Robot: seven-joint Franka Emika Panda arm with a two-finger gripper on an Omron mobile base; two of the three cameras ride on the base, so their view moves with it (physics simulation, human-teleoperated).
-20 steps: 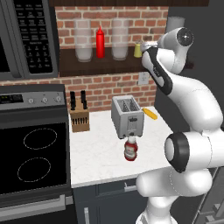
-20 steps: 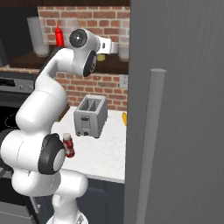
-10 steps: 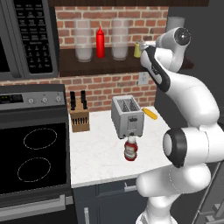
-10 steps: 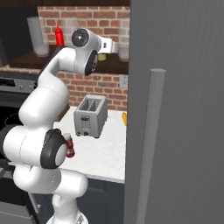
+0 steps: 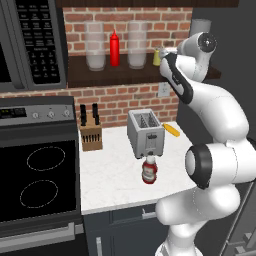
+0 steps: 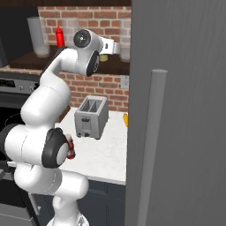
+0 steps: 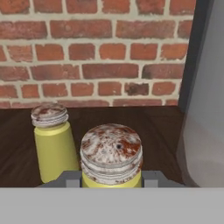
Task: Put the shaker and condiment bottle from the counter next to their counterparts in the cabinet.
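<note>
right now the fingers (image 7: 111,178) are closed on the shaker (image 7: 111,155), held up at the cabinet (image 5: 100,75) shelf, just right of its twin shaker (image 7: 50,142), which stands on the dark wood in front of the brick back wall. in the left base view the twin or the held one shows as a small yellow shape near the hand; i cannot tell which. the condiment bottle (image 5: 149,170) is down on the tabletop (image 5: 110,175), in front of the toaster (image 5: 145,132), not yet handled. the tall red squeeze bottle (image 5: 114,49) stands further left on the shelf between two clear jars.

to finish this step well, i would lower the shaker straight until its base sits flat on the shelf, beside the twin but not knocking it, and clear of the grey wall on the right. then release and back the hand out level, so neither shaker tips.

no brand or writing can be read; the bottle's label band is too small to make out.
</note>
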